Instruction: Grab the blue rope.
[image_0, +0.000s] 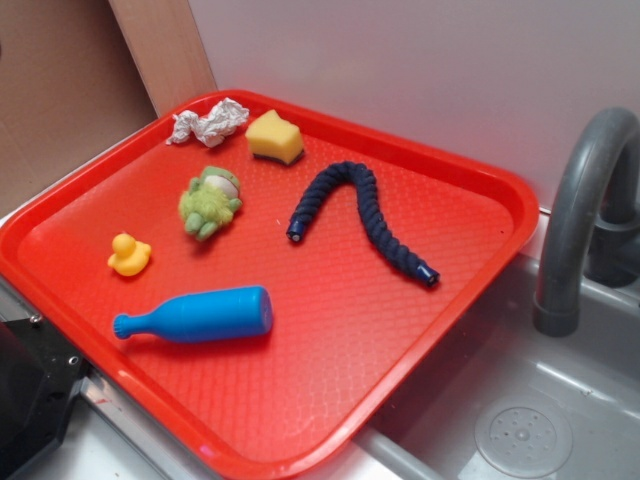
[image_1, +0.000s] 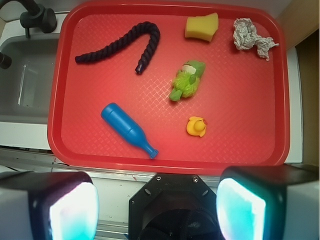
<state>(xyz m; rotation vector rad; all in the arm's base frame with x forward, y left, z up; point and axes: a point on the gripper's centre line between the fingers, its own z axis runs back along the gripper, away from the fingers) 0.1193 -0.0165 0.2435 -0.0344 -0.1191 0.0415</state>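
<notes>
Rope position: the blue rope (image_0: 362, 217) lay in a hooked curve on the far side of the red tray (image_0: 470, 300), toward the corner nearest the sink (image_0: 560, 400) and the grey faucet (image_0: 585, 215); one capped end pointed to the tray centre, the other toward the sink edge.
Rope clearance: well apart from the other items, with bare tray on all sides, so a descent from above looked unobstructed.
Distractor: the blue bottle (image_0: 200, 315) lay on its side near the front rim, smooth and brighter in colour; judged the likeliest object to be mistaken for the target.
Other items: yellow sponge (image_0: 275, 136), crumpled paper (image_0: 210, 122), green plush toy (image_0: 209, 201) and yellow duck (image_0: 128, 254), spread loosely across the left half, none touching the rope.
Gripper state: the gripper (image_1: 157, 205) stood released, its two fingers (image_1: 50, 207) spread wide with nothing between them.
Arm pose: the wrist view looked straight down over the whole tray, so the arm was judged high and back from the front rim, short of the rope.
Step in hand: approach not yet made.
</notes>
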